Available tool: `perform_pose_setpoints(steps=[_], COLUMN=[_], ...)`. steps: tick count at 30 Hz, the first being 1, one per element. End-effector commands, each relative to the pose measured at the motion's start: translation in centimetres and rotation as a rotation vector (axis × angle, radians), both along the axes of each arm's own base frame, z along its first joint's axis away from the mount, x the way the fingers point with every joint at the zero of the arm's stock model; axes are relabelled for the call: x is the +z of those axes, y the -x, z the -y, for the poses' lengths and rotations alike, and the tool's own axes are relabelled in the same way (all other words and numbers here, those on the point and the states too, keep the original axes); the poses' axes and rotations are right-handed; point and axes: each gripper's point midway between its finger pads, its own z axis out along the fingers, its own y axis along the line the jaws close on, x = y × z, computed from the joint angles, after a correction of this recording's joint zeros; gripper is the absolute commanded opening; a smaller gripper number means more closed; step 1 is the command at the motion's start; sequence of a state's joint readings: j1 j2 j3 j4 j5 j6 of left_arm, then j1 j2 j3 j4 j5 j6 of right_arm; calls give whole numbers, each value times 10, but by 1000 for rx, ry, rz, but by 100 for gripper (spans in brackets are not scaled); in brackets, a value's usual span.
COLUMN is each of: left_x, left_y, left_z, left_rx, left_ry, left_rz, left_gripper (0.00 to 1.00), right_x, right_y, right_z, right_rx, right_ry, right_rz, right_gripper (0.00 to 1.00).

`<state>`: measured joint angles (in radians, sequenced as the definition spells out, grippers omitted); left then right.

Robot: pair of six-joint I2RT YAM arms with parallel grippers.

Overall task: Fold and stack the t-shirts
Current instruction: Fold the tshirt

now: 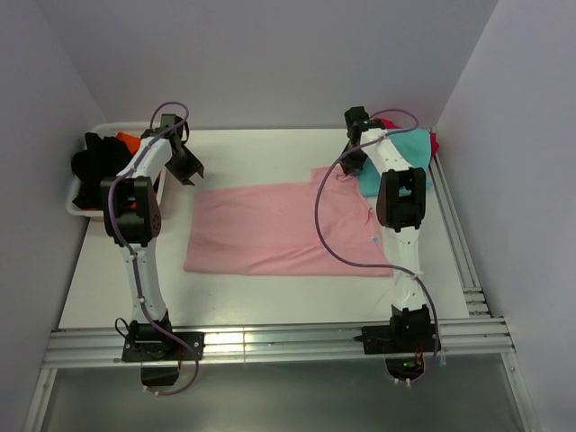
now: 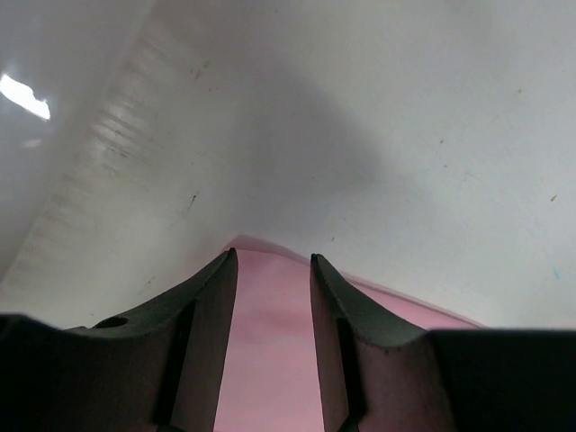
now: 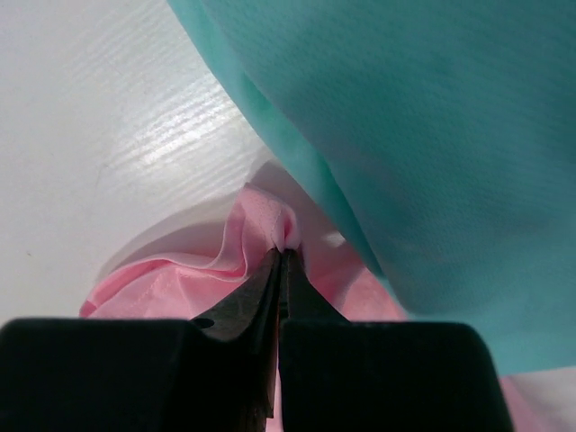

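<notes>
I count five t-shirts from where I stand. One light pink t-shirt (image 1: 279, 229) lies spread mostly flat across the middle of the tabletop (image 1: 261, 153). One teal t-shirt (image 1: 409, 148) is in the far right corner, with one magenta t-shirt (image 1: 434, 140) under it, only slivers peeking out at its back and right edges. One black t-shirt (image 1: 94, 160) and one orange t-shirt (image 1: 128, 139) are bundled in the single white basket (image 1: 76, 208) at the far left. There are two arms, each with one claw. The right claw (image 3: 282, 256) is pinched fully closed on a small bunched fold of the pink cloth at the shirt's far right corner, right beside the teal shirt's edge. The left claw (image 2: 273, 263) stands partly open with nothing between its fingers. It sits over the pink shirt's far left corner, though I cannot tell whether the fingertips touch the cloth. The left arm covers part of the basket, so the shapes of the black and orange shirts are hard to read. The right arm's cable crosses the pink shirt's right side but leaves most of that edge in view.
</notes>
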<state>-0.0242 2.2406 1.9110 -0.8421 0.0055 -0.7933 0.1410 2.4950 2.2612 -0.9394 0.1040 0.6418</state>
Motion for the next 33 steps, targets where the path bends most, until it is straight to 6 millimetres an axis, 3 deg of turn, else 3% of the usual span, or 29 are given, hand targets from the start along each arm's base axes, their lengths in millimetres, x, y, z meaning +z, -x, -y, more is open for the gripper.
perform_pose_setpoints(steps=[1,9,20,33], left_x=[-16,-31,-48,-63], left_y=[27,45,46,53], left_z=[-22,-24,-5,-4], left_rx=[40,50,19,39], left_ry=[-62,-77,-77,-109], left_rz=[-93,-135,-158,-185], left_gripper=[45,44,44,40], right_x=[41,60,72,81], right_y=[2,6,17,31], right_z=[13,19,36,56], right_rx=[-26,-26,-38,-58], right_ry=[8,15,46,68], right_rz=[60,85,81,78], right_gripper=[0,0,0,0])
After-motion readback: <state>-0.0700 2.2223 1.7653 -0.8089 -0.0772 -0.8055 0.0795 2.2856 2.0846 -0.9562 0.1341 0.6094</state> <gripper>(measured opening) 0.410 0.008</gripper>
